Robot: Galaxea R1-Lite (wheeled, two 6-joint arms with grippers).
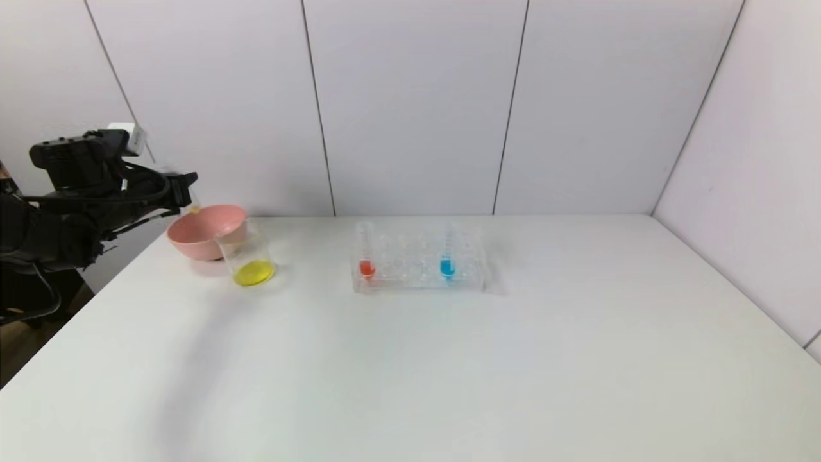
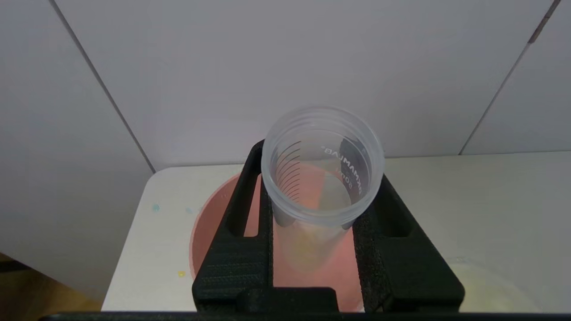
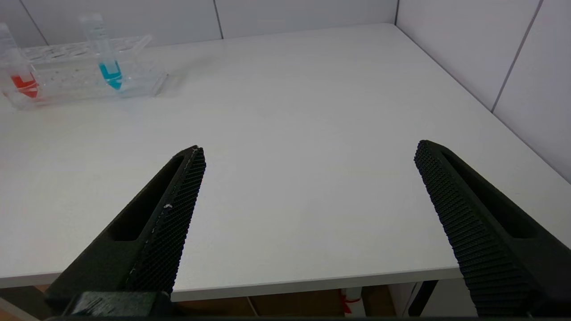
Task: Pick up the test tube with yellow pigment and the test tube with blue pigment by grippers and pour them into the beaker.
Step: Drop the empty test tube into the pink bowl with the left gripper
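Above round pink bowl [image 2: 203, 232]: left end effector [image 2: 312, 209] clamps clear ribbed tube [image 2: 321, 165]; right end effector [image 3: 308, 187] wide open.

In the head view the left hand [image 1: 186, 192] partly hides its held tube; the right arm is out of frame.

Open table [image 1: 449, 372] front; rack [image 1: 418, 266] mid, bowl [image 1: 206, 231]+beaker [image 1: 250, 260] crowd left, prob touching.
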